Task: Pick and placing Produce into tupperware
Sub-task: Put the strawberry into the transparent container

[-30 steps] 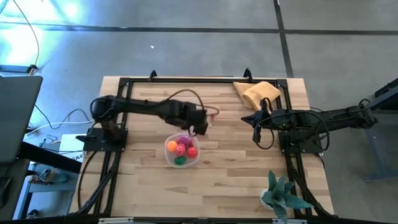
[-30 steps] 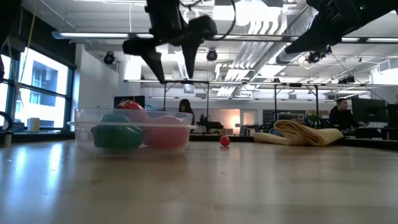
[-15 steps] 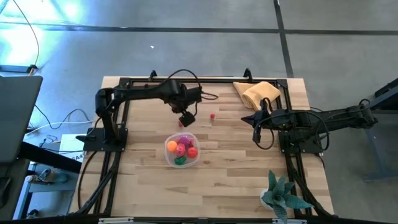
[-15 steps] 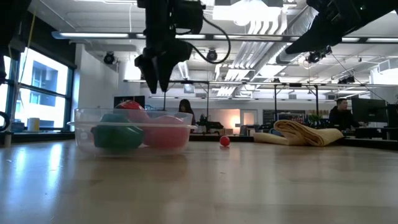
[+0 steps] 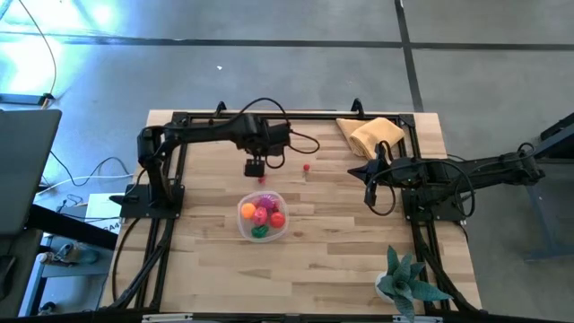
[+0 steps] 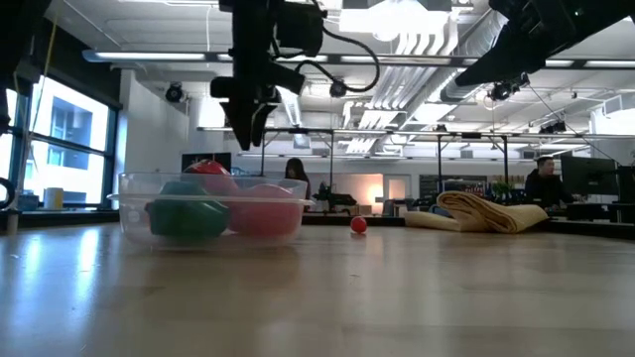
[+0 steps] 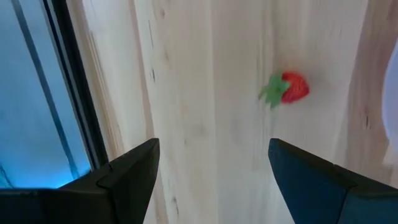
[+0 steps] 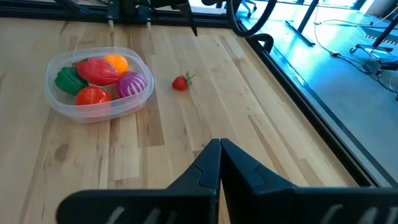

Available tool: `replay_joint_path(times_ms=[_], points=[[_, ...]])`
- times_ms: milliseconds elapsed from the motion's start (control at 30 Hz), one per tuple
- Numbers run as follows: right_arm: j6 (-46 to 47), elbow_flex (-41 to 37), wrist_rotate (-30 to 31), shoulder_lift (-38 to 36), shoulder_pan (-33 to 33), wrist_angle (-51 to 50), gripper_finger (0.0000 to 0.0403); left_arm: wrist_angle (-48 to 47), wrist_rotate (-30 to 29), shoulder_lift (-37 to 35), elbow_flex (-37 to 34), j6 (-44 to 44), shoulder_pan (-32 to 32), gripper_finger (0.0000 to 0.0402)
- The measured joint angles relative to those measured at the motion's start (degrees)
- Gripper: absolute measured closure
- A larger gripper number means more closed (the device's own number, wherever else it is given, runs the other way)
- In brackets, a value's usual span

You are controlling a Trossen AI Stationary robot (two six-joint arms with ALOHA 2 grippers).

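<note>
The tupperware (image 5: 239, 213), a round clear container, stands on the wooden table and holds several produce pieces: green, red, orange and purple (image 8: 99, 78). One small red strawberry (image 5: 306, 167) with green leaves lies on the table beyond it (image 7: 289, 89). My left gripper (image 5: 254, 166) hangs open above the table on the container's far side, pointing down, to the left of the strawberry and clear of it (image 7: 211, 168). My right gripper (image 5: 359, 169) is shut and held in the air at the table's right side (image 8: 219, 146).
A folded tan cloth (image 5: 372, 135) lies at the far right corner, and a teal spiky plant (image 5: 408, 283) stands at the near right. Black frame rails (image 5: 269, 115) run along the table's far, left and right sides. People show in the room beyond (image 6: 544, 178).
My left gripper has gone from over the tupperware's far rim toward the table's far edge and a little to the left. It has rolled about a quarter turn on its own axis, staying open with nothing in it. The produce and the container have not moved.
</note>
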Motion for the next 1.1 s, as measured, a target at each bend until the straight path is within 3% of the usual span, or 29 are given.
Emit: replay_joint_path(times_ms=[433, 600, 933, 1100], points=[[-0.02, 0.00, 0.00, -0.01, 0.02, 0.02, 0.0403, -0.40, 0.29, 0.06, 0.00, -0.95, 0.19, 0.0110], [-0.01, 0.00, 0.00, 0.01, 0.01, 0.01, 0.0403, -1.75, 6.55, 0.15, -2.02, -1.14, 0.23, 0.0110], [0.00, 0.00, 0.02, 0.01, 0.02, 0.02, 0.0403, -0.12, 5.19, 0.15, -7.22, 22.02, 0.22, 0.0110], [-0.01, 0.00, 0.00, 0.01, 0.00, 0.02, 0.0403, 6.93, 6.37, 0.12, -11.38, 28.20, 0.00, 0.0110]])
